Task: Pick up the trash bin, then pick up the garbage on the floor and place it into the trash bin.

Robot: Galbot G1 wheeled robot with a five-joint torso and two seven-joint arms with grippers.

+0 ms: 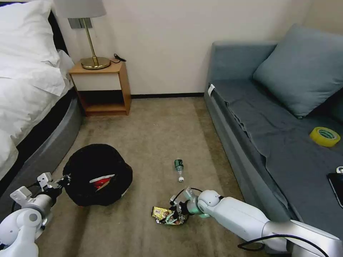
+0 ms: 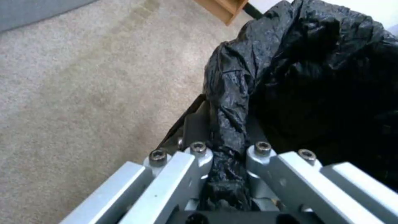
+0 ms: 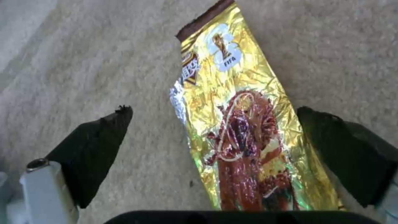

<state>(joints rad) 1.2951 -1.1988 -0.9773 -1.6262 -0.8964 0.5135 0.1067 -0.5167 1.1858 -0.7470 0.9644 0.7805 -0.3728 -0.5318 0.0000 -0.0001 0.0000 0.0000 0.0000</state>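
Closest to us in the right wrist view, our right gripper sits low over the carpet with its 2 black fingers spread wide, one on each side of the gold-brown foil wrapper. The wrapper lies flat on the carpet between them; one finger looks to be at its edge, the other stands clear of it, and nothing is clamped. In the head view the same right gripper reaches in from our right arm and meets the wrapper on the floor in front of us.

Our left gripper is closed tight on a bunched fold of the glossy black bag that lines the trash bin. In the head view the left gripper grips the bin's near-left rim, and the trash bin sits to our left with its mouth tipped toward us. Inside it we see the red-and-white snack packet.

Farther out on the carpet, beyond the wrapper, the small clear green-labelled bottle lies on its side, well apart from both grippers.

Around this, a bed stands on our left, a wooden nightstand with a lamp against the wall, and a grey sofa on our right carrying a yellow tape roll.
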